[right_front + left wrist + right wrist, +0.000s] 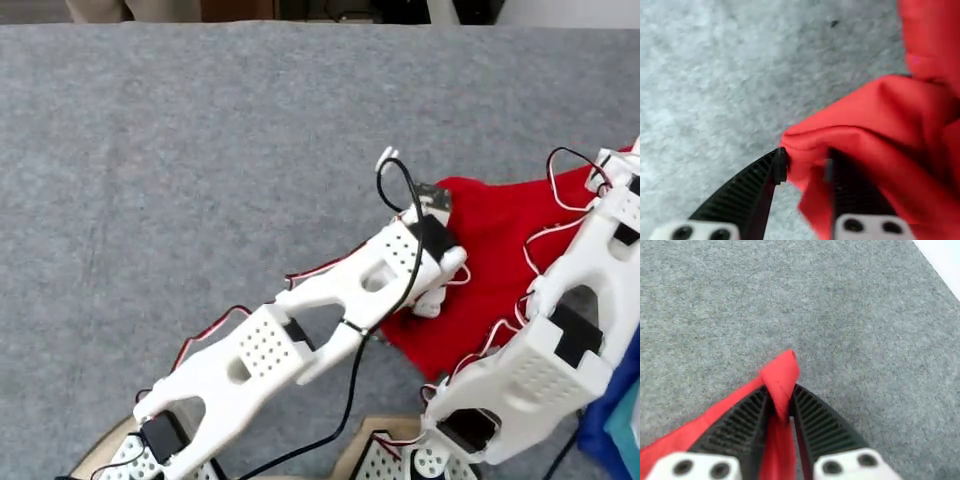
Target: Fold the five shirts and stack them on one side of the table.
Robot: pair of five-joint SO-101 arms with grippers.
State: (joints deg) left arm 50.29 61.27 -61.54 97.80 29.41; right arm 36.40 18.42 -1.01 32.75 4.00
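A red shirt [490, 250] lies crumpled on the grey table, right of centre. My left gripper [438, 288] stands at the shirt's left edge. In the left wrist view the left gripper [805, 162] is closing on a bunched fold of the red shirt [880, 125], down at the table. My right arm [560, 340] runs along the right side, over the shirt's right part. In the right wrist view the right gripper [782, 402] is shut on a thin hem of the red shirt [782, 372], which sticks out past the fingertips.
Grey felt [200, 160] covers the whole table, with wide free room to the left and far side. Blue and teal cloth [608, 425] shows at the near right corner. The table's edge [945, 260] lies close beyond the right gripper.
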